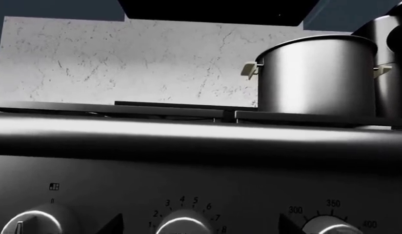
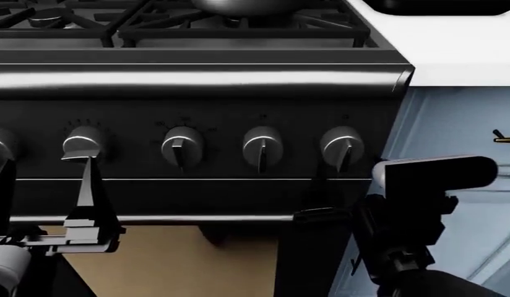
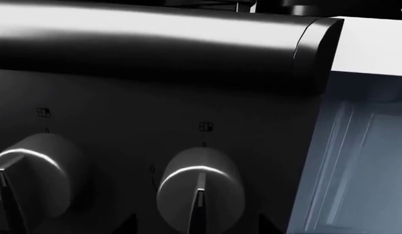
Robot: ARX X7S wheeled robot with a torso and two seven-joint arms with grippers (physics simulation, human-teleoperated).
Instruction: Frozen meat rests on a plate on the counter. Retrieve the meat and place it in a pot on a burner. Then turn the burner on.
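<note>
The dark grey pot (image 1: pixel 315 73) with cream side handles stands on the stove grate; only its base (image 2: pixel 238 5) shows in the head view, over a burner (image 2: pixel 230 21). The meat and the plate are out of view. My left gripper (image 1: pixel 197 230) is open, its fingertips (image 1: pixel 110 225) either side of a numbered knob (image 1: pixel 183 222) without touching it. In the head view, one left finger (image 2: pixel 88 182) reaches up to the second knob from the left (image 2: pixel 84 143). My right gripper (image 3: pixel 197 229) is open, facing the rightmost knob (image 3: pixel 199 190), also seen in the head view (image 2: pixel 341 147).
Several silver knobs line the black stove front, among them one (image 2: pixel 182 148) and one (image 2: pixel 262 147). The white counter (image 2: pixel 462 49) lies right of the stove over light blue cabinets (image 2: pixel 453 124). A black appliance (image 2: pixel 440 6) sits on it. Black grates (image 2: pixel 156 25) cover the cooktop.
</note>
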